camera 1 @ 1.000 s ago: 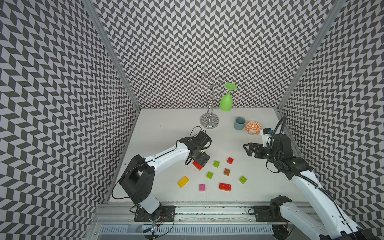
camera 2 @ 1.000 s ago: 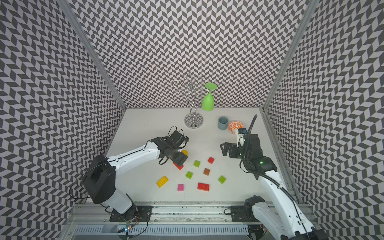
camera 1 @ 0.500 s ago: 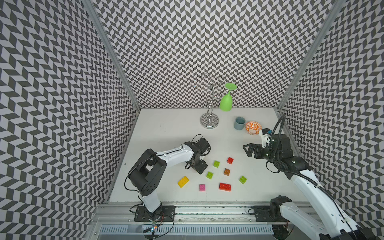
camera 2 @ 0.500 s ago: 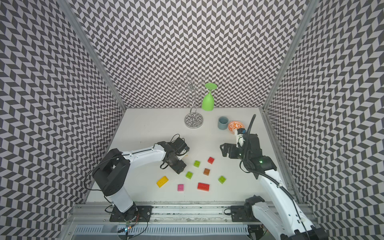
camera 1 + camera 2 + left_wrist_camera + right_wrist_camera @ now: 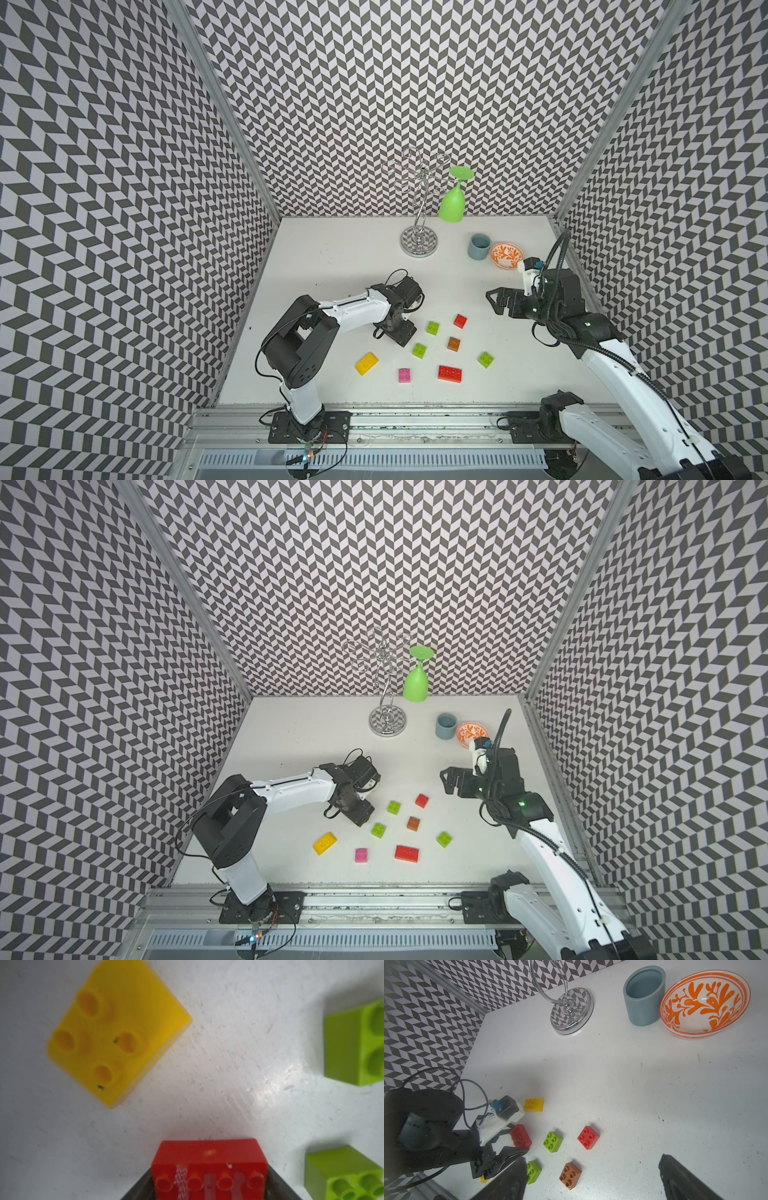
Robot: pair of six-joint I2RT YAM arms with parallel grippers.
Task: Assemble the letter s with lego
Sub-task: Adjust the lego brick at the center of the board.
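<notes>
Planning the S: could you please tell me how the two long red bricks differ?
One long red brick sits between the left gripper's jaws, clamped or not I cannot tell; the other long red brick lies free, no gripper near. The first sits farther back, near a yellow brick; the other nearer the front edge, between the pink brick and a lime green brick. Both are red, long, studs up.

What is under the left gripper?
A long red brick lies on the table between the fingers of the left gripper. Both top views hide it under the gripper.
</notes>
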